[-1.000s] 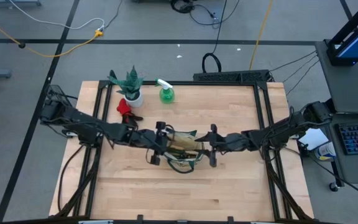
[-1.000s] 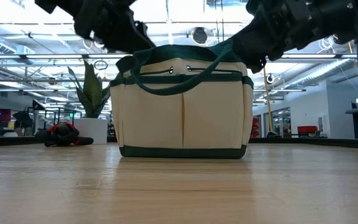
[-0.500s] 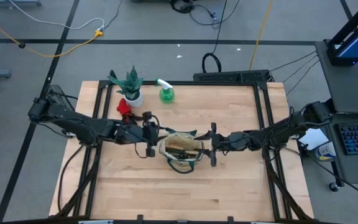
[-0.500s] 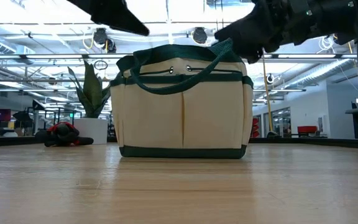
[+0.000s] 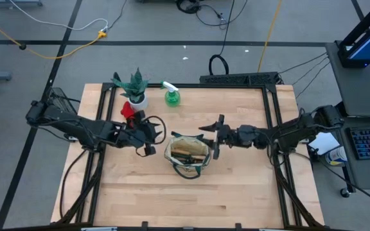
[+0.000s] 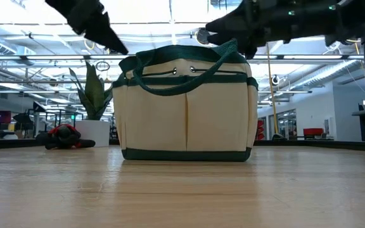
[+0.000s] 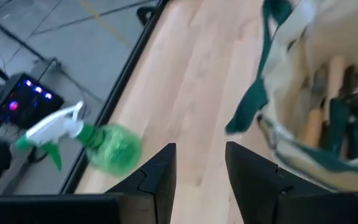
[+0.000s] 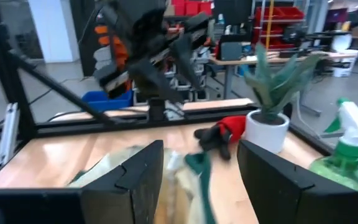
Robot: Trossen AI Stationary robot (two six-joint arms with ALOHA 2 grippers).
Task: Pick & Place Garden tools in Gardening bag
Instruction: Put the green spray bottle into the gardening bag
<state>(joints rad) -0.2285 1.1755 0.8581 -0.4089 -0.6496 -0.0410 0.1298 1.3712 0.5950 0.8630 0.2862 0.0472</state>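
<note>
The soft bag [image 5: 187, 156] at mid-table, wooden handles inside, would likely sag if gripped, while the light, slick bottle [image 5: 171, 96] at the far edge looks best taken at its neck; both arms reach level, left gripper [image 5: 148, 136] and right gripper [image 5: 215, 136] flanking the bag, open and empty.

gardening bag [image 6: 185, 107] upright, centre | potted plant [image 6: 94, 107] behind-left (red item [image 6: 64, 136] beside)

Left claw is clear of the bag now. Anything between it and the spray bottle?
Nothing visible. The left claw, empty and open, hangs left of the gardening bag; only bare table lies between it and the spray bottle. The potted plant and red item sit aside.
</note>
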